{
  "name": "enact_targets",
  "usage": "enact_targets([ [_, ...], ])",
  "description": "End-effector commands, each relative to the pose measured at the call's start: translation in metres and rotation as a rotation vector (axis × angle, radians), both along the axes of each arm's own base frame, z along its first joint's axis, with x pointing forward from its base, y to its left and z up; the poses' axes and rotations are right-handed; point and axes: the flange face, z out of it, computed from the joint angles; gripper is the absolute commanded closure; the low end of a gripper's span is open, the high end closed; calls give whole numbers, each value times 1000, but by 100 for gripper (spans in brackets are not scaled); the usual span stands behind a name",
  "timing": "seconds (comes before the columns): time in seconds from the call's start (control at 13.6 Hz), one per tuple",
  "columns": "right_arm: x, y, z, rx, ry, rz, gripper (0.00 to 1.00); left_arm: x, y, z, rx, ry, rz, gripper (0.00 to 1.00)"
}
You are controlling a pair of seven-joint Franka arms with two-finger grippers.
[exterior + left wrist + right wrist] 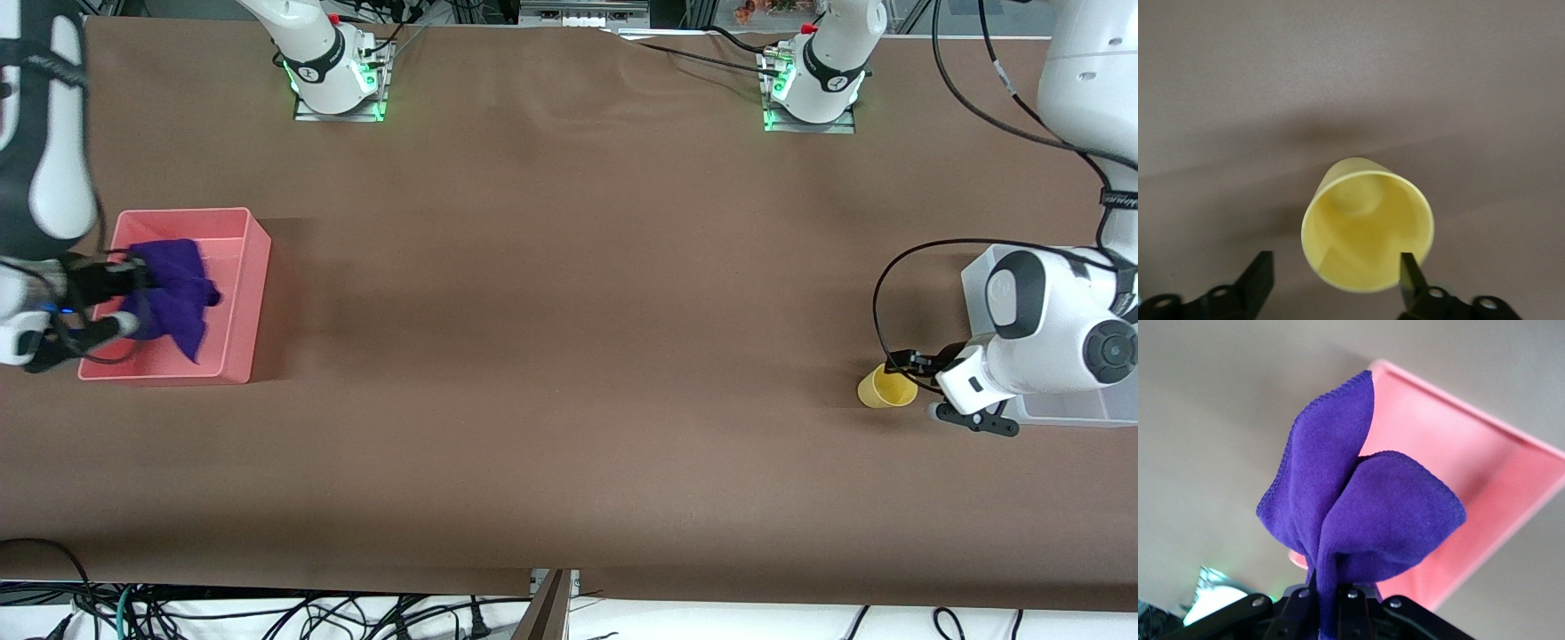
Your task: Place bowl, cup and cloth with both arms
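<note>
The yellow cup (886,388) stands upright on the table at the left arm's end, mouth toward my left gripper (902,363). In the left wrist view the cup (1365,227) fills the middle and the left gripper (1333,267) is open. One finger stands clear beside the rim and the other overlaps the rim's edge. My right gripper (140,286) is shut on the purple cloth (175,289), which hangs over the pink bin (240,293). The right wrist view shows the cloth (1358,513) pinched in the right gripper (1333,603) above the pink bin (1458,453). The bowl is out of view.
A clear white bin (1058,409) stands at the left arm's end, mostly covered by the left arm. Both arm bases (333,76) stand along the table's edge farthest from the front camera. Brown table (569,311) spreads between the two bins.
</note>
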Motion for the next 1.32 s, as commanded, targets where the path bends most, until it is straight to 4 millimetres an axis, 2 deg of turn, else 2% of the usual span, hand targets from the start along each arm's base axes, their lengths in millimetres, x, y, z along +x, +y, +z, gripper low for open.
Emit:
enact_targets([
  [0.0,-16,-41,-36,7,73,-13,100,4,3,-13,-7,-4,21,100],
  [0.15,-29,-58,-71,10,93,-39,100,4,3,-11,-7,-5,23,100],
  [0.29,-37,-63,-101,11,89,-45,100,5,6,-5,-4,-8,26,100],
  [0.37,-41,-64,-117,12,89,-49,100,5,7,2,-1,-11,28,100],
  [0.44,-43,-65,-128,13,89,-53,100,5,12,19,5,-29,35,100],
  [0.51,-43,-64,-133,14,93,-60,55,4,15,41,15,-30,29,100],
  [0.59,-42,-65,-128,14,86,-62,1,-1,23,65,28,-20,28,100],
  [0.74,-28,-61,-96,7,28,-54,0,-15,50,109,54,1,7,100],
  [0.88,-17,-50,-46,27,-11,-50,0,-32,95,139,64,9,-43,100],
  [0.96,-10,-37,-19,46,-14,-51,0,-40,124,146,91,19,-80,100],
  [1.03,-7,-19,13,67,-17,-56,0,-48,152,148,113,29,-133,100],
  [1.18,-3,34,67,52,-50,-110,0,-66,201,140,124,40,-165,100],
  [1.25,-6,53,90,25,-78,-181,0,-73,220,126,112,47,-179,100],
])
